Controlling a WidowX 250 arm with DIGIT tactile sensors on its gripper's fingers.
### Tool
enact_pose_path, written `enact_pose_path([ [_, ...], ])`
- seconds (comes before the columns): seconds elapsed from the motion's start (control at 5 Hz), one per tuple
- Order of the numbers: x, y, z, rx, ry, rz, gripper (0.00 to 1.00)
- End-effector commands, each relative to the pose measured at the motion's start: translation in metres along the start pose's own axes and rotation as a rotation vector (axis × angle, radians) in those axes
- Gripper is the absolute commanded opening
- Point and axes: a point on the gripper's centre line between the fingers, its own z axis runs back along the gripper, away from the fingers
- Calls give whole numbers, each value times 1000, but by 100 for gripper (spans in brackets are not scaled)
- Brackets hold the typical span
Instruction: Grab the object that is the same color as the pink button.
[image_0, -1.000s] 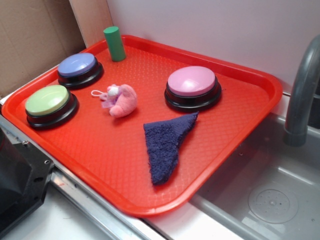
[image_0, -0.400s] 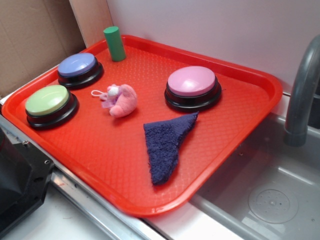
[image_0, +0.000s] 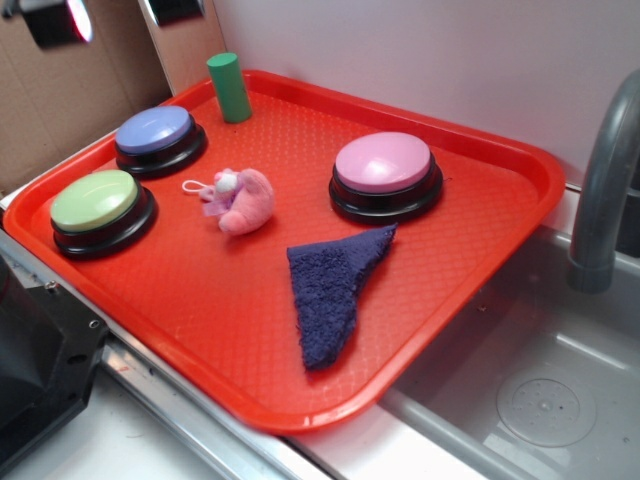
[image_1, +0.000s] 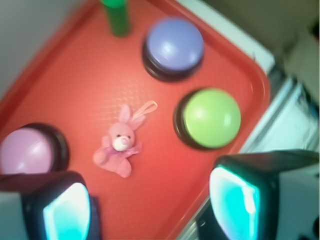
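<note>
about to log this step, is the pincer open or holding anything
pincer: open, holding nothing, high above the pink plush toy.

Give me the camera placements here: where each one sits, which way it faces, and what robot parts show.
Exterior: fixed off a tray corner, angled down across it toward the wall; the gripper just peeks in top left.
Wrist: on the arm, high up, looking down; both open fingers fill the bottom edge.
Shared: pink plush toy, pink button, green button.

Three dome buttons (image_0: 386, 175), one plush toy (image_0: 240, 200), one green cylinder (image_0: 229, 87), one blue cloth (image_0: 330, 290)
</note>
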Motion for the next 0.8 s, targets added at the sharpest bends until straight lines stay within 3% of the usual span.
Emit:
enact_pose_path([
  [0.0, -5, 2, -55, 14, 32, 23, 100],
  [0.2, -6, -5, -79, 23, 42, -71, 100],
  [0.4, -2, -18, -83, -1, -4, -102, 100],
  [0.6, 1, -27, -92, -18, -7, -140, 100],
])
